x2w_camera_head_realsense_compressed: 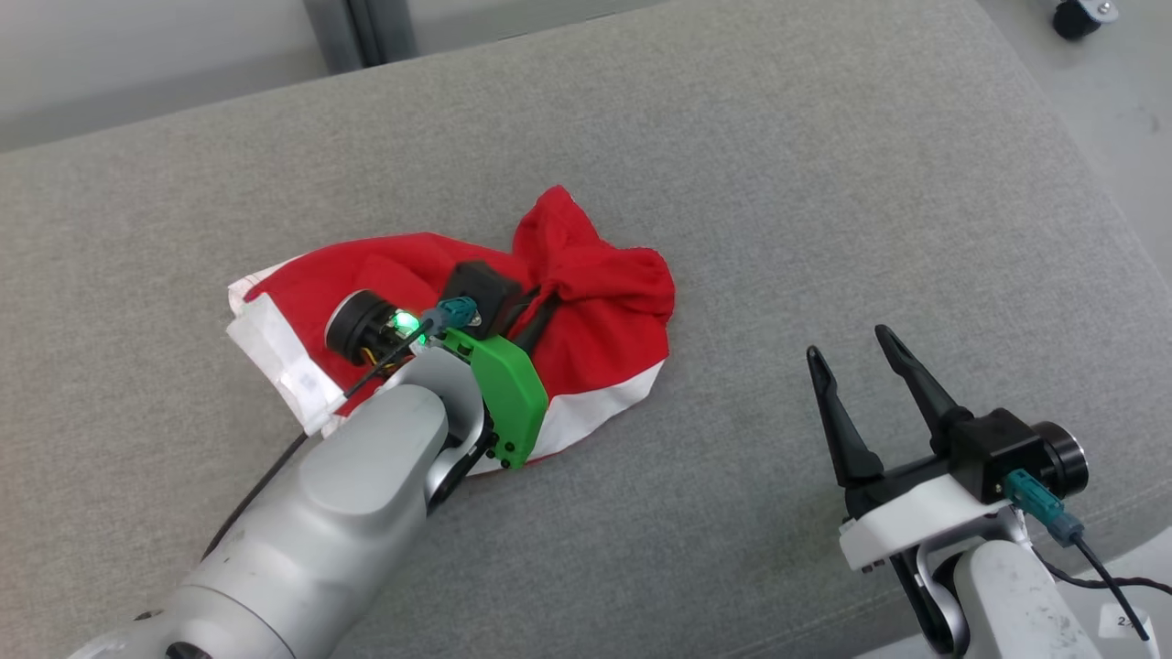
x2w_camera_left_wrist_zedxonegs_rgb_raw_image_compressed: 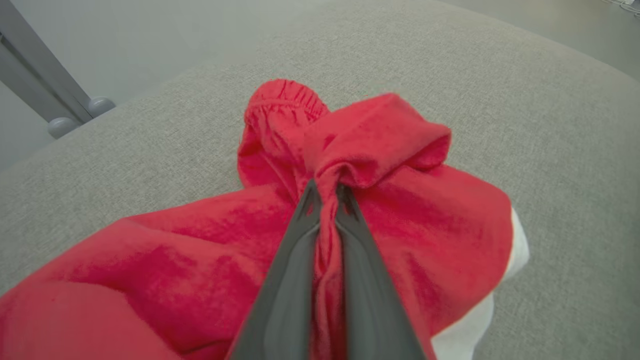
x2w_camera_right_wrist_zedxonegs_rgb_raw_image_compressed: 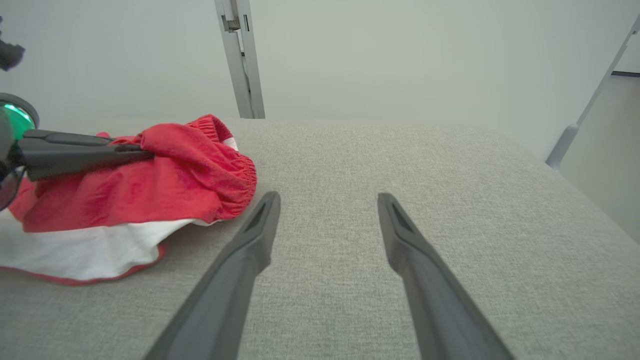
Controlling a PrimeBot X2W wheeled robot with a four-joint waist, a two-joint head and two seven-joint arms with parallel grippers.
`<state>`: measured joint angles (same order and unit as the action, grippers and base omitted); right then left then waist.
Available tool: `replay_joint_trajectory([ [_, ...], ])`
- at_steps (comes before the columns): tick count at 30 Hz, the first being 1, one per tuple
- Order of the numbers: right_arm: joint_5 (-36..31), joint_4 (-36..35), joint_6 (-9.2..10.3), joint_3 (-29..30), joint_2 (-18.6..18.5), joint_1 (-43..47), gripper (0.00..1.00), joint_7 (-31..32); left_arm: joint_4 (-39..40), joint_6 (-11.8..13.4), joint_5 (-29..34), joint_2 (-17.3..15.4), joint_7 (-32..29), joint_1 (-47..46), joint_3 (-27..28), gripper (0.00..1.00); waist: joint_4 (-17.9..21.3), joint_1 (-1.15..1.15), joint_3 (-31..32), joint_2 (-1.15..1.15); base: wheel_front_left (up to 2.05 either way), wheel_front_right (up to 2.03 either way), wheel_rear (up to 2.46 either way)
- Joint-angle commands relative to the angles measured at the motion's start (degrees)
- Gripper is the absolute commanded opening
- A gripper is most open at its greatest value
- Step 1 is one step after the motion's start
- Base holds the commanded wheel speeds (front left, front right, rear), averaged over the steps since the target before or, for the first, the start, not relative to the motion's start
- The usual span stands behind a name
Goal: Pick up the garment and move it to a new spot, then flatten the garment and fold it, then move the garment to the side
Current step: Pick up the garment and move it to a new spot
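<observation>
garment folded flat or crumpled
Crumpled. The garment lies in a bunched heap on the cushion, with the left gripper shut on a twisted ridge of its red cloth.

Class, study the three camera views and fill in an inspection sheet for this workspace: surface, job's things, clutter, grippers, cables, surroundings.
Surface: grey woven cushion, carrying the garment.
Job's things: red and white garment, crumpled in a heap left of centre, not yet flattened.
Clutter: nothing seen.
Grippers: left gripper shut on a pinched fold of the garment; right gripper open, empty, over the cushion and apart from the garment.
Cables: black cable runs beside the left forearm; second cable leaves a teal plug at the right wrist.
Surroundings: metal post behind the cushion; caster wheel on the pale floor.
</observation>
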<state>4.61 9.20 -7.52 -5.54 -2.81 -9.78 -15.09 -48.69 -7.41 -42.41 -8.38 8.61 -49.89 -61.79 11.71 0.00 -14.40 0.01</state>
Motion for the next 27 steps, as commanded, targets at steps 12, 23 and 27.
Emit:
replay_joint_trajectory([
  [12, -0.54, 0.3, 0.06, 0.7, -0.17, -1.07, 1.0, -0.12, -3.23, -0.13, -0.5, 2.79, 6.65, -2.17, -0.33, 1.0, -0.9, 0.0, -1.19, -0.01, 0.0, 0.0, 0.0],
  [23, -2.24, 0.65, 0.06, 1.83, -0.19, 1.76, 1.0, -0.11, 9.62, 1.33, 7.27, 0.38, 6.61, 11.57, 15.71, 1.0, -5.61, 0.0, 5.38, -0.01, 0.0, 0.0, 0.0],
  [27, -2.67, 0.75, 0.06, 2.11, -0.18, 3.05, 1.0, -0.11, 12.69, 1.38, 9.55, 0.03, 6.62, 17.66, 21.4, 1.0, -6.91, 0.0, 7.87, -0.01, 0.0, 0.0, 0.0],
])
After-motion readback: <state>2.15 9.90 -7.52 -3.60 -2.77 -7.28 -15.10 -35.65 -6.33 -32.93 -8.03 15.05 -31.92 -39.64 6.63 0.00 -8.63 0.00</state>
